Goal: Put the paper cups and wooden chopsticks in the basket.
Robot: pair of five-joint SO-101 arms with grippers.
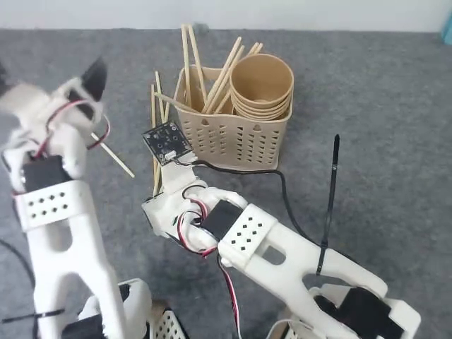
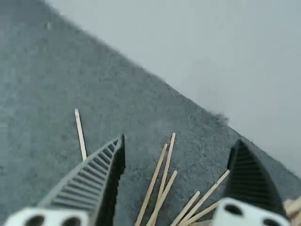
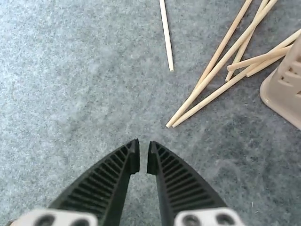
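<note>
**Colleague:** Where are the things now?

**Me:** The paper cups [image 1: 261, 85] stand stacked inside the basket [image 1: 240, 141], and several chopsticks [image 1: 219, 80] lean in it beside them. What is left for me is a bundle of chopsticks [image 3: 207, 80] lying on the grey worktop [image 1: 367, 106] just beside the basket. There is also one single chopstick [image 1: 113, 159] lying apart, near the left arm [image 1: 49, 205].

**Colleague:** And your pincers?

**Me:** My right pincer [image 3: 143, 142] points down at the worktop, just short of the near ends of the bundle. Its jaws are almost closed, with only a thin slit and nothing between them. My left pincer [image 2: 181, 140] is wide open and empty. It is held high and tilted toward the far edge of the worktop.

**Colleague:** How would you take the next stick well?

**Me:** I think I must first open the right jaws, then come forward so that one stick lies across between them. I would not grip at its very tip, because there it may swing. The sticks cross each other, so I would choose the outer one. In the high view the wrist camera [image 1: 167, 143] covers this pincer, so probably I must judge the height from the wrist view alone.
</note>
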